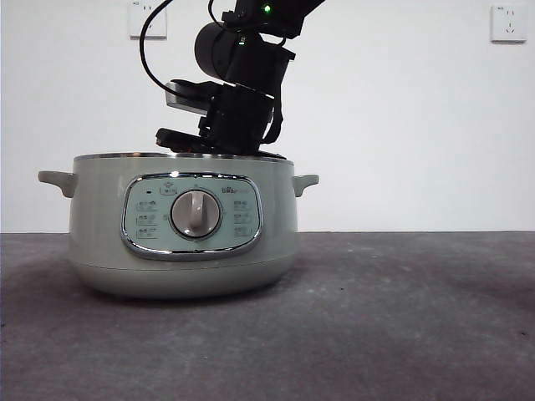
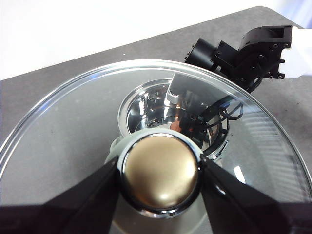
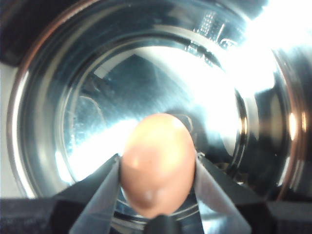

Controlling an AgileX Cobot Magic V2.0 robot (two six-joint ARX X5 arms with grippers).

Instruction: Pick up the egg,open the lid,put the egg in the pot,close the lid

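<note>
My right gripper (image 3: 157, 195) clamped on the egg (image 3: 157, 163) inside the open pot (image 1: 100, 217), above its shiny bowl, my left gripper (image 2: 161, 176) gripping the lid (image 2: 73, 126) by its knob, held off the pot

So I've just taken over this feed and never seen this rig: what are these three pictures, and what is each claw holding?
It is a two-armed table robot. The front view looks level across the grey table at the pale green pot, with an arm reaching down into its open top. The other two pictures come from cameras on the wrists. In the left wrist view, the left gripper is shut on the knob of the glass lid, held off to the side above the pot, with the other arm visible beyond it. In the right wrist view, the right gripper holds the egg over the pot's shiny inner bowl, not yet released.
</note>
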